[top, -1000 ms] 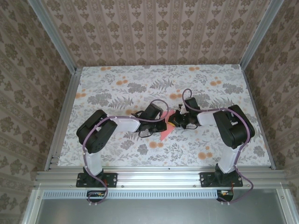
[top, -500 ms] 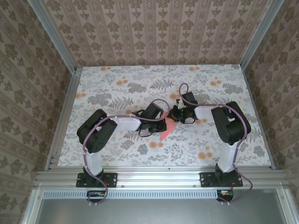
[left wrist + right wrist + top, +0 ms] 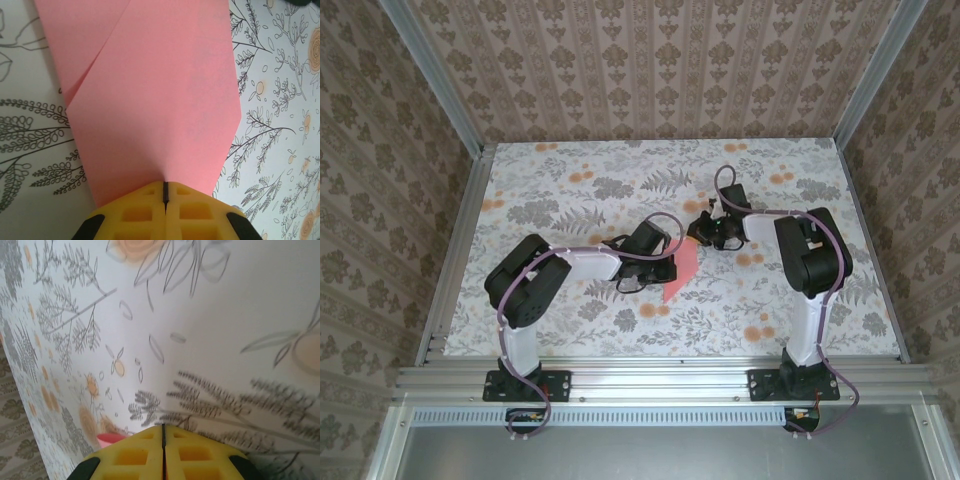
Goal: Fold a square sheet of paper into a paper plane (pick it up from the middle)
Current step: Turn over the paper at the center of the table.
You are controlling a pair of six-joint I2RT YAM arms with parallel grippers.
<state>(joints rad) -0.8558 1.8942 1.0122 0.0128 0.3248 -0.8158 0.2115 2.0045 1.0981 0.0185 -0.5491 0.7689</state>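
The pink sheet of paper [image 3: 683, 272] lies folded into a narrow strip at the table's middle, running from far right to near left. In the left wrist view the paper [image 3: 160, 100] fills the middle, with a slanted flap folded over at its upper left. My left gripper [image 3: 671, 268] is shut, and its yellow tips [image 3: 164, 184] rest on the paper's face. My right gripper [image 3: 701, 233] is shut with nothing in it, just beyond the strip's far end. In the right wrist view a small pink corner [image 3: 109, 440] shows left of the right gripper [image 3: 163, 427].
The table [image 3: 570, 190] wears a white cloth printed with grey leaves and orange flowers. Patterned walls and aluminium rails [image 3: 460, 240] close it in on three sides. Both arm bases stand at the near edge.
The right gripper has drawn back from the paper's middle toward the far side, staying shut. More of the pink strip shows. The left gripper has not moved.
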